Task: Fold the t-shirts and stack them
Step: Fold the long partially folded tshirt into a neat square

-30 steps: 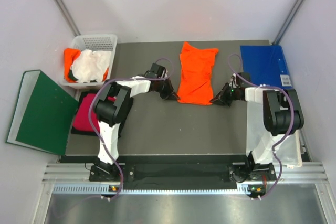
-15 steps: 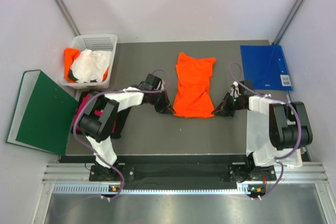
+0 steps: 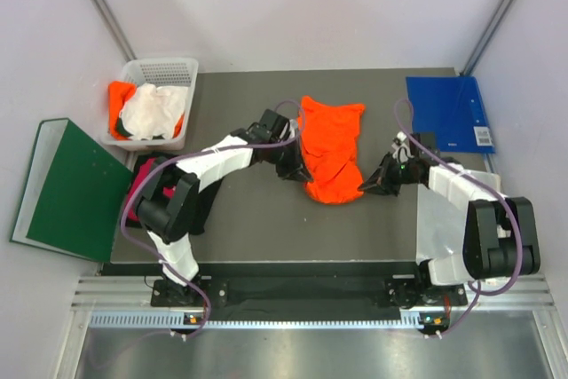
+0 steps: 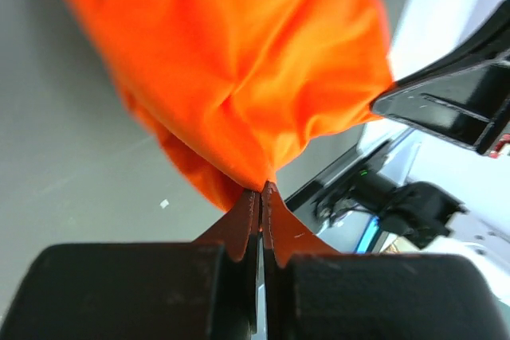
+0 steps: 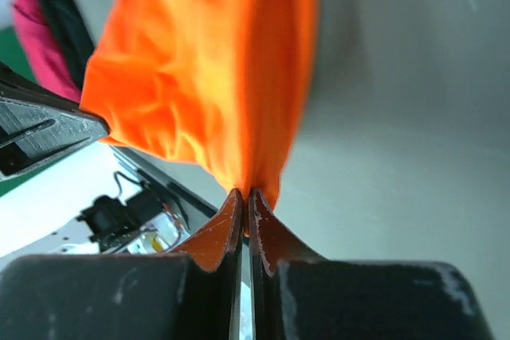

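Where one bright orange t-shirt (image 3: pixel 330 148) lies bunched mid-tabletop (image 3: pixel 266 228), two end effectors are clamped on its near edge: the left end effector (image 3: pixel 297 170) on one side, the right end effector (image 3: pixel 366 185) on the other. One white basket (image 3: pixel 164 67) holds one white t-shirt (image 3: pixel 151 111) and one orange t-shirt (image 3: pixel 118 93). One magenta t-shirt (image 3: pixel 142 193) lies beside one green binder (image 3: pixel 71 188). One blue folder (image 3: pixel 448 113) lies far right.

A white mesh basket (image 3: pixel 165 71) was noted at the far left corner of the dark grey mat (image 3: pixel 266 219), well to the left of the left fingers (image 3: pixel 294 169). A dark green binder (image 3: pixel 75 191) was seen lying off the mat's left edge, farther left still. A flat blue folder (image 3: pixel 448 113) was recorded beyond and to the right of the right fingers (image 3: pixel 371 185), with a white label (image 3: pixel 484 136) at its right edge.
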Action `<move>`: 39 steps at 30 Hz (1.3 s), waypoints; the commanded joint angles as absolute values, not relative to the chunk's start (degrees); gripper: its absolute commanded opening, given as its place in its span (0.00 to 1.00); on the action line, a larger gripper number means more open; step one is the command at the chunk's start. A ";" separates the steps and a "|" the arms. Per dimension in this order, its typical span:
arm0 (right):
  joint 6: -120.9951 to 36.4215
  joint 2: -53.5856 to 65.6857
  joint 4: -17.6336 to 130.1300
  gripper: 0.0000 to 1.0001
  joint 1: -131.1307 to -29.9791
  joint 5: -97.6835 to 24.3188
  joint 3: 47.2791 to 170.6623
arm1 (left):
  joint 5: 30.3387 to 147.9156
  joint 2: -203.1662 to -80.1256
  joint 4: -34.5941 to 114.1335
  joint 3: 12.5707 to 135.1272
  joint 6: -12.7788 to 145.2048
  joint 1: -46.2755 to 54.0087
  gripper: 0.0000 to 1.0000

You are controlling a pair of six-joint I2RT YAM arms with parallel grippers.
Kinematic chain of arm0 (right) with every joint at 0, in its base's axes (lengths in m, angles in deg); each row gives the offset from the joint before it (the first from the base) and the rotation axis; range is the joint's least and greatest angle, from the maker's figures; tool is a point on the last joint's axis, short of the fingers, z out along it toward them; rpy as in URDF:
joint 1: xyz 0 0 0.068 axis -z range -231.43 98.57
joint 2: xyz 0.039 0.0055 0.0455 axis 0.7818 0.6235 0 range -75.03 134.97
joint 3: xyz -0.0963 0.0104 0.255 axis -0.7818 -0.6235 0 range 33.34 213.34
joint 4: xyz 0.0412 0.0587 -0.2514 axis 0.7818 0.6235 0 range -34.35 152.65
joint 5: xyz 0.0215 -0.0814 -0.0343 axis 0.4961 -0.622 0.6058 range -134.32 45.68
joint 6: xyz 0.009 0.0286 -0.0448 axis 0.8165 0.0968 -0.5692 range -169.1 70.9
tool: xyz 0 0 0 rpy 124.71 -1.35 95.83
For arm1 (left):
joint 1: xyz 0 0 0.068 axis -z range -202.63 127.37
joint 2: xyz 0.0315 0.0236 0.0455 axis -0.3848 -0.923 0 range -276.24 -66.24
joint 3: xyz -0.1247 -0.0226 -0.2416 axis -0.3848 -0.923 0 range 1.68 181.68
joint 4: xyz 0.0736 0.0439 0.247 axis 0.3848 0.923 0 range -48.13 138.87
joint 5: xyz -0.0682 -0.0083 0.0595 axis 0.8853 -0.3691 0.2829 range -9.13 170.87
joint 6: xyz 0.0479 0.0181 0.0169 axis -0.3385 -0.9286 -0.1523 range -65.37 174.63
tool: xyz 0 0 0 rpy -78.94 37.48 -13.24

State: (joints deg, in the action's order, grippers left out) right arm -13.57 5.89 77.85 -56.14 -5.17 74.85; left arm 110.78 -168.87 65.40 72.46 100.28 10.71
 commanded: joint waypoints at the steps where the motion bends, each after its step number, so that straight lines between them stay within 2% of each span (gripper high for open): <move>1: -15.00 7.49 78.94 0.00 -55.30 -3.19 85.18 | 110.92 -170.21 67.98 81.90 98.05 8.92 0.00; 9: -13.34 17.33 77.28 0.00 -53.71 -0.91 102.30 | 117.16 -179.96 70.26 99.99 99.02 3.12 0.00; 18: -10.61 36.13 70.87 0.01 -53.01 1.81 123.57 | 123.05 -194.98 65.44 119.77 104.28 -3.29 0.00; 22: -9.82 44.14 67.97 0.01 -52.57 0.86 130.71 | 128.40 -203.94 53.79 126.21 112.78 -5.58 0.01; 24: -8.59 47.12 66.03 0.02 -52.31 -0.54 133.26 | 132.10 -206.85 46.30 127.62 117.97 -6.11 0.10; 28: -7.09 51.79 63.57 0.02 -52.13 -3.10 136.87 | 133.95 -215.19 34.07 130.26 129.31 -7.42 0.11; 30: -6.74 54.24 63.74 0.04 -51.96 -5.46 138.97 | 135.52 -218.79 28.54 132.19 132.22 -7.69 0.46; 31: -6.56 55.04 63.30 0.06 -52.04 -6.26 139.59 | 136.14 -219.69 26.69 132.55 135.29 -8.21 0.75; 32: -6.21 55.83 63.30 0.09 -52.04 -7.22 140.90 | 136.58 -220.04 25.10 132.20 136.27 -8.48 0.99; 33: -6.21 56.62 63.21 0.19 -52.04 -9.67 141.26 | 137.02 -219.61 23.61 131.68 136.63 -8.74 0.99; 34: -6.30 56.19 62.52 0.40 -52.04 -11.26 141.01 | 137.03 -218.74 23.59 130.71 135.42 -9.18 0.99; 36: -6.21 52.96 58.04 0.65 -52.22 -15.99 137.33 | 136.59 -214.46 25.51 126.41 132.87 -9.62 0.99; 37: -6.21 51.46 56.89 0.83 -52.22 -17.41 135.75 | 135.72 -212.77 27.00 124.83 129.46 -9.97 0.99; 39: -6.91 47.25 57.67 0.94 -52.13 -19.53 132.66 | 134.40 -208.04 35.13 121.22 124.71 -10.33 0.99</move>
State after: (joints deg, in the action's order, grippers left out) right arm -6.08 55.93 62.92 -52.62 -11.92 135.92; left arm 134.14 -220.08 32.68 125.31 130.92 -9.01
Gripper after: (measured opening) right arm 0.849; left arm 0.987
